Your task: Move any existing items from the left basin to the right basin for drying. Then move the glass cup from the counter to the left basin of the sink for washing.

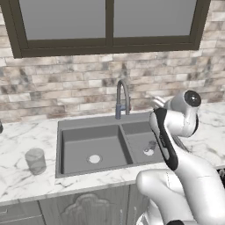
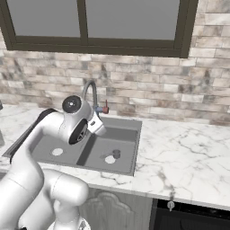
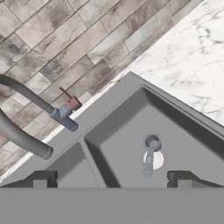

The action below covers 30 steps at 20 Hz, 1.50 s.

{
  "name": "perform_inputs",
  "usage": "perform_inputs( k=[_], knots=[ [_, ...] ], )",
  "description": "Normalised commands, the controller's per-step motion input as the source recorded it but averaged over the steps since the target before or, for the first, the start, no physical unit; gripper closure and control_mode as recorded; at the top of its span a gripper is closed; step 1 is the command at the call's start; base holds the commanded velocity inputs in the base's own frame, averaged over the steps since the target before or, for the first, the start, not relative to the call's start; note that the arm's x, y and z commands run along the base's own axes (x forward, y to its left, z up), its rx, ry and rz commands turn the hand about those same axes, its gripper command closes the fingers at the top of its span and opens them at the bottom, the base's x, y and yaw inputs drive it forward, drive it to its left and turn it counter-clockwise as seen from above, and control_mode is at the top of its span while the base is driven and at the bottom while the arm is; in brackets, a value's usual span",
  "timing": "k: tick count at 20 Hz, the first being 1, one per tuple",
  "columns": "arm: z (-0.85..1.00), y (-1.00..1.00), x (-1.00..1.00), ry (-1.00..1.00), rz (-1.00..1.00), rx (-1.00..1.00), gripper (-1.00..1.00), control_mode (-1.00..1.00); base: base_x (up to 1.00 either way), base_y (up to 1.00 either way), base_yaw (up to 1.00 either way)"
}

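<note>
So the tiny measuring cup was already sitting in the right basin (image 3: 127, 148), upright, right next to the pale drain (image 3: 156, 160) (in the hand view it showed a bit right of centre, with its handle reaching over the drain). Same story in the left base view, where the tiny measuring cup stood at centre right, just beside the arm, and in the right base view it (image 2: 116, 154) was near the middle of the frame.

The left basin (image 1: 79, 147) had nothing but its round drain (image 1: 94, 158) in it. The tumbler (image 1: 35, 161) stood on the marble bench (image 1: 22, 180) at the lower left of the left base view, well apart from the sink (image 1: 88, 124) rim.

The gripper (image 3: 113, 178) had its two dark tips spread wide at the bottom of the hand view, nothing between them, hovering over the divider (image 3: 92, 164) area between the basins. The curved steel tap (image 3: 26, 140) ran along the left side of that view, with the brick wall (image 3: 65, 39) behind in the upper left.
</note>
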Motion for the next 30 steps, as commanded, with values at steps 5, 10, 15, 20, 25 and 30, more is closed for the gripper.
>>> perform_inputs(
  k=[5, 10, 15, 20, 25, 30],
  knots=[
    [0.15, 0.47, -0.21, 0.01, 0.01, 0.0, -1.0, -1.0, 0.0, 0.0, 0.0],
    [0.13, 0.54, -0.09, 0.04, 0.0, -0.01, -1.0, -1.0, 0.0, 0.0, 0.0],
    [0.07, 0.6, 0.0, 0.08, 0.02, -0.01, -1.0, -1.0, 0.0, 0.0, 0.0],
    [0.0, 0.63, 0.05, 0.09, 0.07, 0.0, -1.0, -1.0, 0.0, 0.0, 0.0],
    [0.0, 0.64, 0.04, 0.09, 0.09, 0.0, -1.0, -1.0, 0.0, 0.0, 0.0],
    [0.0, 0.62, 0.0, 0.05, 0.09, -0.01, -1.0, -1.0, 0.0, 0.0, 0.0]
  ],
)
